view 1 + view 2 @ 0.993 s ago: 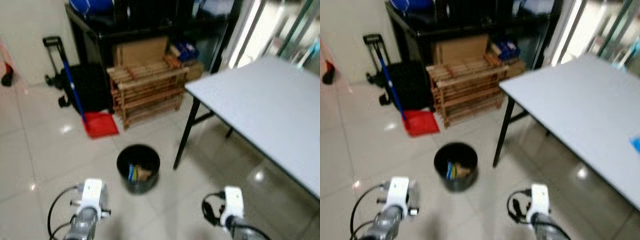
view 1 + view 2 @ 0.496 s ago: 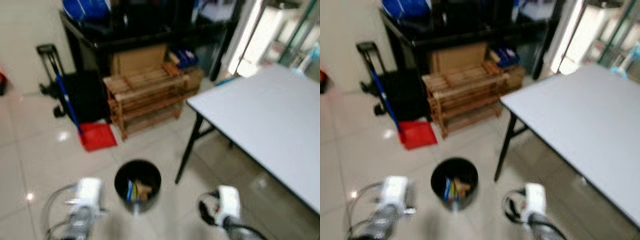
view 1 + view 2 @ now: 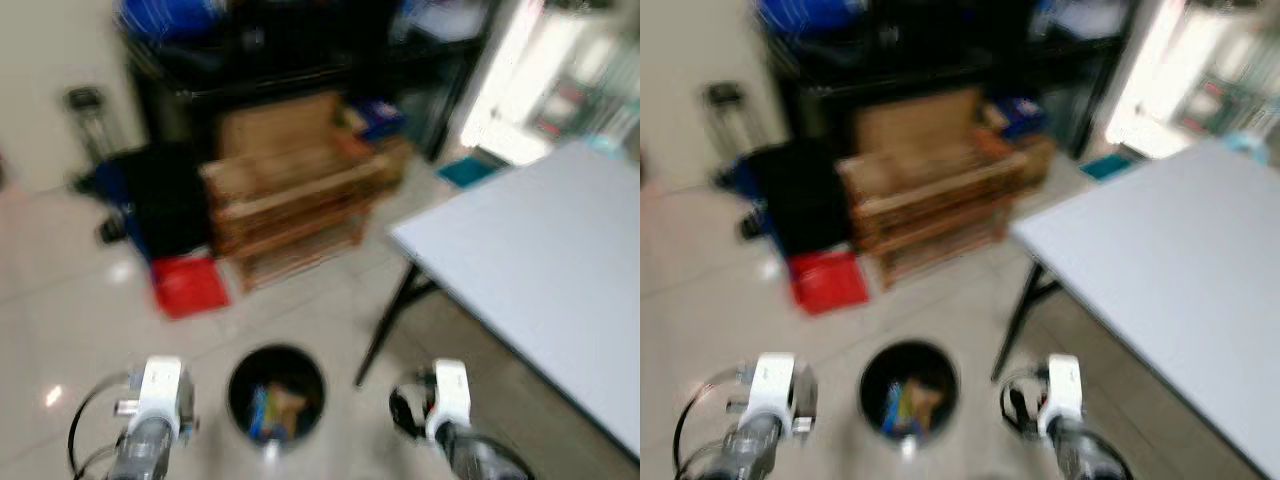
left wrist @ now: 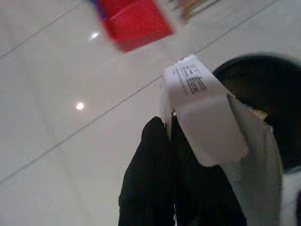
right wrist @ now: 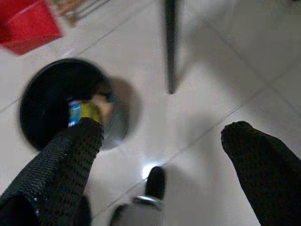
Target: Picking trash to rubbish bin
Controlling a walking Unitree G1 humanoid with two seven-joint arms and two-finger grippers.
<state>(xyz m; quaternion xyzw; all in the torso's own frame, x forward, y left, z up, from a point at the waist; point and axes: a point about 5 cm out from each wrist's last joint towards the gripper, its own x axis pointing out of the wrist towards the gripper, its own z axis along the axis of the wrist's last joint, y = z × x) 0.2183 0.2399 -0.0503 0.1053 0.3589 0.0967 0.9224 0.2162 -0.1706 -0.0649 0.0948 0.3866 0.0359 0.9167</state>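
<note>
**White packet clamped in the left gripper beside the bin**

The left gripper (image 4: 170, 141) has its 2 black fingers pressed together on a white packet (image 4: 202, 117) with small printed text, held just beside the black rubbish bin (image 3: 276, 392). The bin stands on the pale tiled floor (image 3: 80, 330) between the 2 arms, near the black leg (image 3: 385, 325) at the corner of the grey desk (image 3: 540, 270). Inside it lie a blue-and-yellow wrapper (image 5: 80, 112) and some tan scraps, too blurred to name. The right gripper (image 5: 162, 160) hangs over the floor next to the bin with its fingers spread wide apart and nothing between them. Beyond the bin sit a red dustpan (image 3: 188, 285), a wooden slatted rack (image 3: 290, 215) and a dark shelf (image 3: 270, 70) against the wall, all smeared by blur
</note>
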